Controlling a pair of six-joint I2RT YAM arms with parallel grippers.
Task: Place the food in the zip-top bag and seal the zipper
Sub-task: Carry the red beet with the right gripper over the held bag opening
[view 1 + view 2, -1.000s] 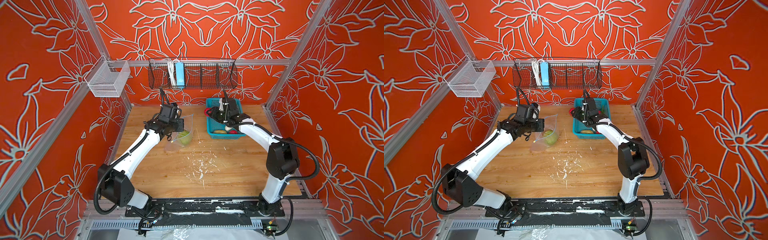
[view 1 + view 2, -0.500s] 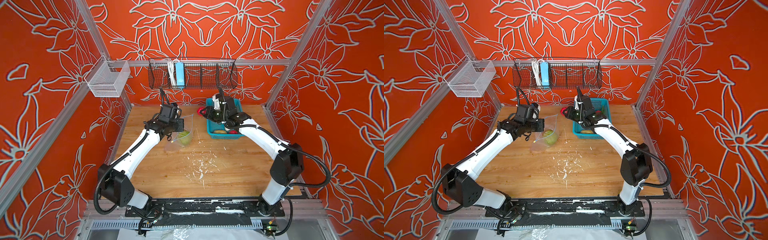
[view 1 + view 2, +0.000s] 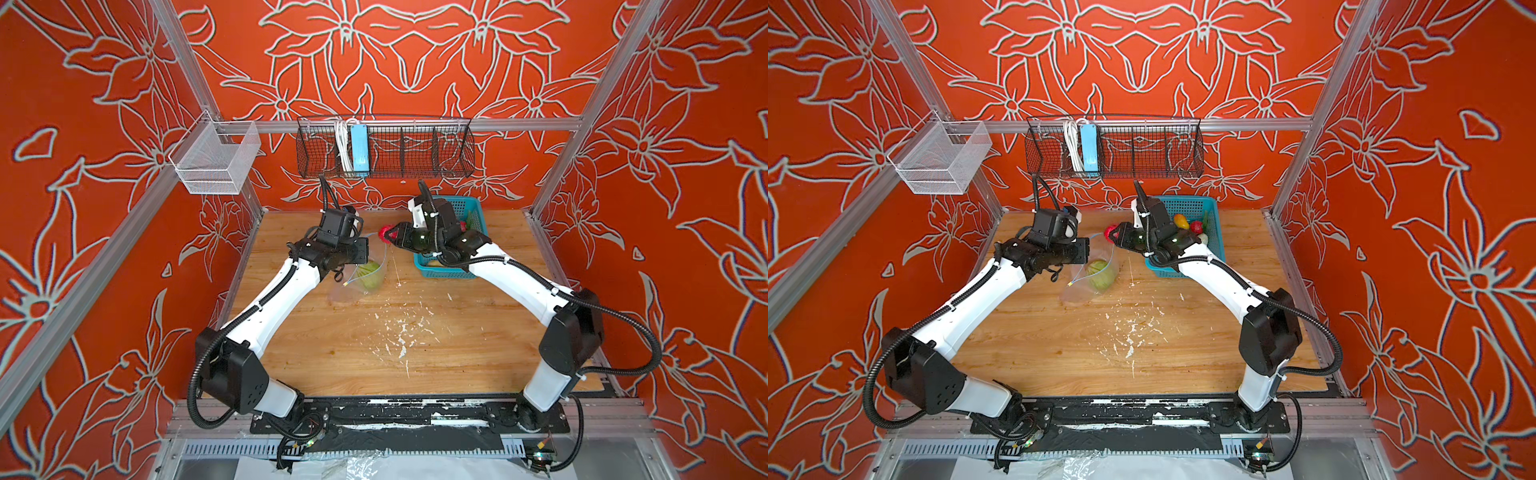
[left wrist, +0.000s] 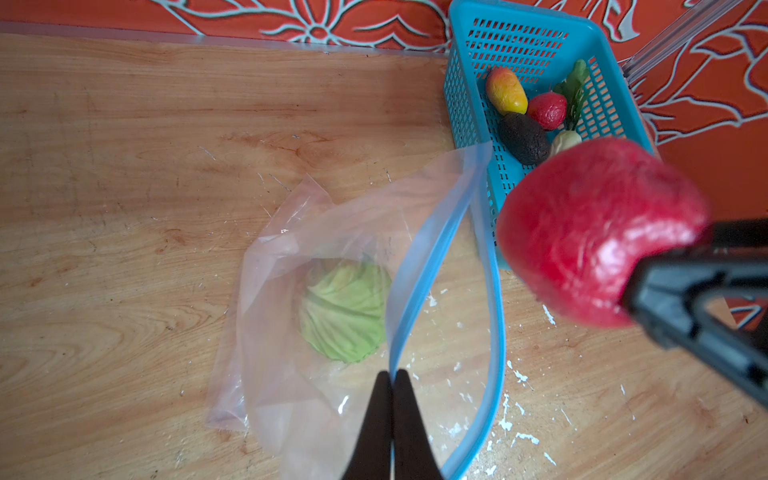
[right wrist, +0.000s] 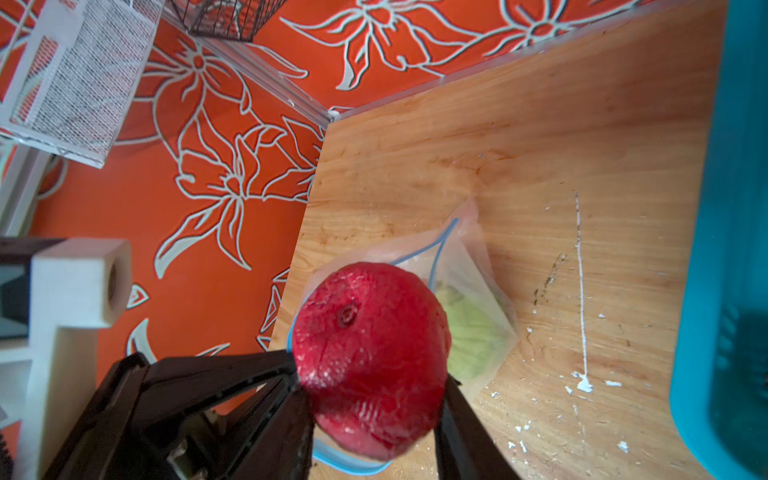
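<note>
Left arm: rises from the front-left base, elbow low, forearm slanting up toward the rear middle of the bench [image 3: 457, 353]. The wrist is bent so the left claw [image 4: 391, 376] points toward the centre. Its jaws are clenched together on the near lip of the zipper [image 4: 428, 249], lifting that edge. The mouth of the zip-top bag [image 4: 286, 266] gapes in a long loop.

The bag's body sags onto the bench. The cabbage [image 4: 345, 316] lies inside at the bottom, seen through the plastic in both top views [image 3: 371, 276] [image 3: 1100, 274].

Right arm: elbow raised at the right side, forearm reaching back and leftward across the front of the basket [image 4: 461, 95]. The right claw [image 5: 370, 382] points left at the bag. It grasps a round red fruit [image 3: 384, 232], a black finger pressed on each side. The fruit hangs clear of the bench, just beside the raised mouth on the basket side.

In the basket: mango [image 4: 506, 90], second round red fruit, avocado [image 4: 524, 139], radish [image 4: 565, 141], leaf [image 4: 575, 83].
</note>
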